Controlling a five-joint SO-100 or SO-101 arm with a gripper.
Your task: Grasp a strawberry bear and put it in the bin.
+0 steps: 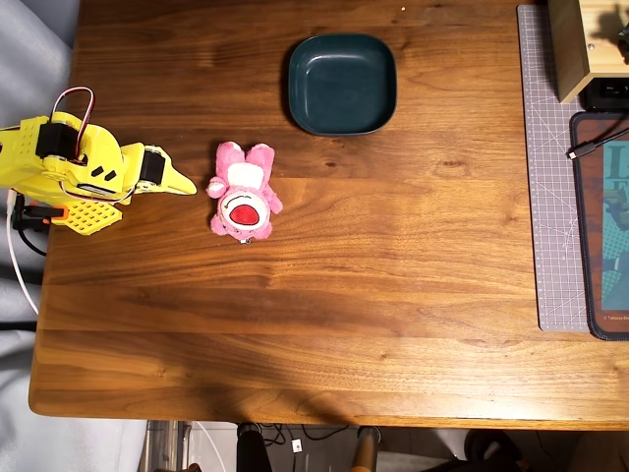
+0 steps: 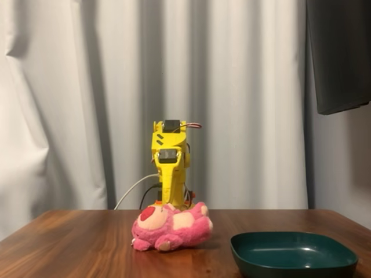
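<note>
One strawberry bear (image 1: 243, 193), one bin (image 1: 342, 84), one arm (image 1: 79, 170).

overhead view: straight down over the whole table (image 1: 393, 295), arm (image 1: 69, 172) at its left edge | fixed view: low, near tabletop level (almost at the wood), close, facing the arm (image 2: 170, 168) head-on with curtain (image 2: 87, 87) behind | shared: arm, strawberry bear (image 1: 243, 203) (image 2: 172, 227) before it, bin (image 1: 342, 84) (image 2: 293, 252)
</note>
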